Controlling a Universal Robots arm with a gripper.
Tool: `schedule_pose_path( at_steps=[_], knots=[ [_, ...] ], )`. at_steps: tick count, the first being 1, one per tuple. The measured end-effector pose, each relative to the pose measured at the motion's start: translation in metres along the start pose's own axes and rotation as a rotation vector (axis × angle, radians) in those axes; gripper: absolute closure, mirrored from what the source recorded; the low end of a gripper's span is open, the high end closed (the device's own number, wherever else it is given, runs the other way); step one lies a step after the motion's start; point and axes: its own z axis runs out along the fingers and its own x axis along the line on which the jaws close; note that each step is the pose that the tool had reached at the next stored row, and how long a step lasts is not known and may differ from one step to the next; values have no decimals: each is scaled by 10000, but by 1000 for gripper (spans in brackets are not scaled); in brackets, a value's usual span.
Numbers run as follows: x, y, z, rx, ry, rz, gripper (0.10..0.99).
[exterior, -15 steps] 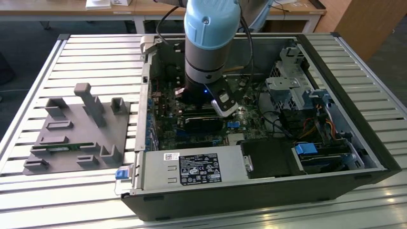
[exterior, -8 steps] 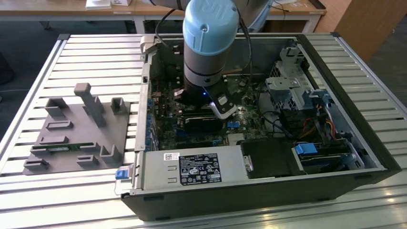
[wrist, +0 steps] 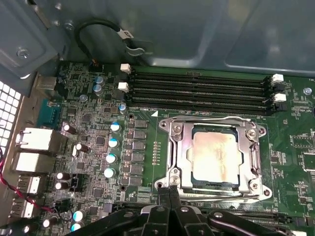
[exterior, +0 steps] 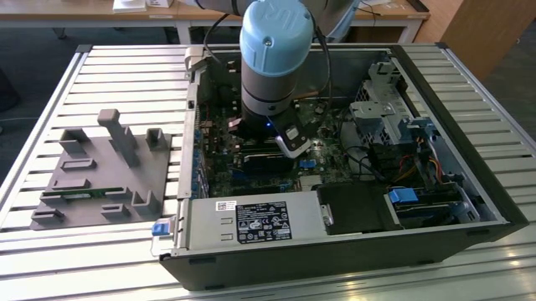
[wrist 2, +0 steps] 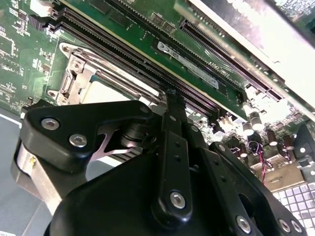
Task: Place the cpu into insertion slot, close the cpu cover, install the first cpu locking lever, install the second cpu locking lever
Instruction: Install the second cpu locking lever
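Silver cover (wrist: 214,156) lies shut over the cpu (wrist: 215,156) in the slot (wrist: 172,129), and the gripper (wrist: 170,192), fingers together and holding nothing, touches the slot's near edge, so I judge a lever needs slow, steady pushing.

In the exterior view, the arm (exterior: 272,56) stands in front of the motherboard (exterior: 251,169), and the insertion slot is hidden behind it. The arm's upper part is cut off by the picture's edge.

In the second wrist view, the claw (wrist 2: 170,98) covers most of the cpu (wrist 2: 110,92) and of the cpu cover (wrist 2: 86,73).

In the first wrist view, the claw's body is cut off by the picture's edge; whether its fingertips (wrist: 171,192) touch the cover's edge cannot be told.
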Motion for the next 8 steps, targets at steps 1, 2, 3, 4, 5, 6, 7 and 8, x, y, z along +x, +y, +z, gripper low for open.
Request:
schedule_pose_path(
  at_steps=[1, 2, 3, 4, 5, 6, 7, 8],
  knots=[
    [0, -1, 3, -23, -1, 0, 980],
    [0, -2, 7, -43, -2, -1, 980],
    [0, -4, 10, -65, -3, -1, 980],
    [1, -5, 14, -90, -4, -1, 980],
    [2, -6, 17, -116, -6, -1, 980],
    [4, -7, 20, -145, -7, -2, 980],
    [6, -7, 23, -176, -9, -3, 980],
    [10, -8, 26, -204, -10, -2, 980]
  ],
)
